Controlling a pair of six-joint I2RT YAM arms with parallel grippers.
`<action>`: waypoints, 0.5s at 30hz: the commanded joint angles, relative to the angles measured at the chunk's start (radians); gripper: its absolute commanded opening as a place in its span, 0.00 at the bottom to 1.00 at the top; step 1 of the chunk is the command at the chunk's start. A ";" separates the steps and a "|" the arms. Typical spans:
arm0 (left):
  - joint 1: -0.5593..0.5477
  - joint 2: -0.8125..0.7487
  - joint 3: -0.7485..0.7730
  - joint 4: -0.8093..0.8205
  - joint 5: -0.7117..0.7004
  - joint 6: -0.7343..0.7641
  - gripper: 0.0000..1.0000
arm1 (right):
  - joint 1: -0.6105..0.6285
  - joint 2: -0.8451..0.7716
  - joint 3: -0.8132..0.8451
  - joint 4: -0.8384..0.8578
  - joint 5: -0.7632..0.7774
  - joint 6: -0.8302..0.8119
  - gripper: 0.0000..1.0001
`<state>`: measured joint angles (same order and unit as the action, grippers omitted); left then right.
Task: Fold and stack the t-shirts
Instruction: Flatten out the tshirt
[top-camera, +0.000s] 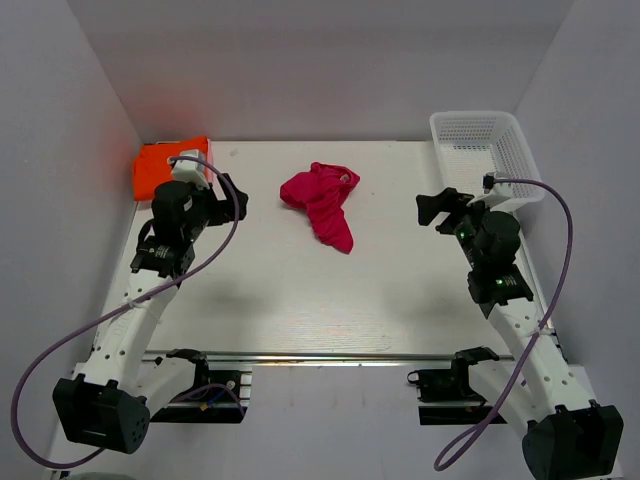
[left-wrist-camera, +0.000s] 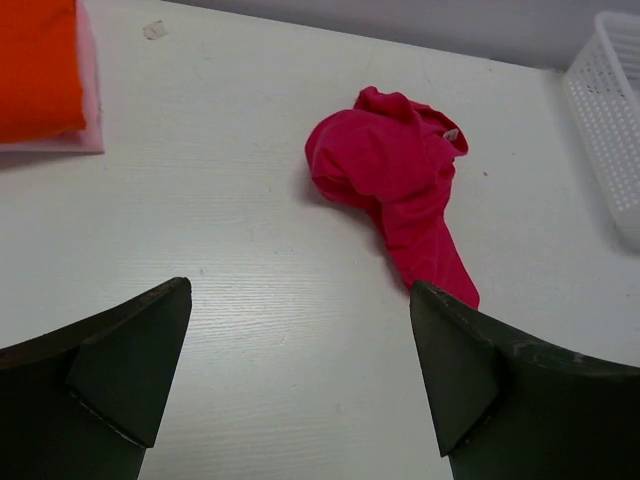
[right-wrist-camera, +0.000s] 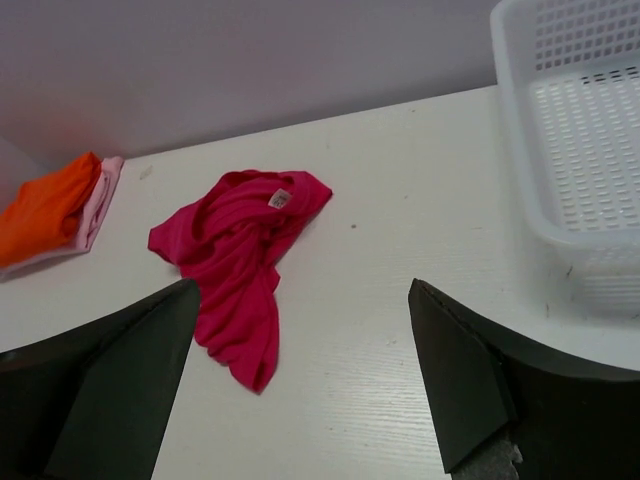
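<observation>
The left gripper and right gripper hover with jaws spread wide, holding nothing. Between them, slightly ahead, the magenta shirt lies crumpled. The folded orange shirt sits just beyond the left gripper.

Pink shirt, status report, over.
Left tool, right tool open, holding nothing. Pink shirt crumpled mid-table, unfolded. Orange shirt folded, far-left corner. Basket far right, out of the way.
</observation>
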<state>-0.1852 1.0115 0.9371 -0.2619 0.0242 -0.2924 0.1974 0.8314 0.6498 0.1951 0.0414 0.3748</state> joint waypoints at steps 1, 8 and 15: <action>-0.011 -0.004 0.005 -0.007 0.092 0.024 1.00 | -0.001 0.003 0.020 -0.014 -0.078 0.013 0.90; -0.043 0.192 0.014 0.113 0.354 0.024 0.96 | -0.001 0.032 0.017 -0.046 -0.061 0.018 0.90; -0.267 0.493 0.169 0.103 0.271 0.050 1.00 | -0.001 0.152 0.071 -0.140 -0.046 0.013 0.90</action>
<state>-0.3626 1.4437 1.0096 -0.1669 0.3073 -0.2714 0.1974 0.9356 0.6609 0.0998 -0.0105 0.3859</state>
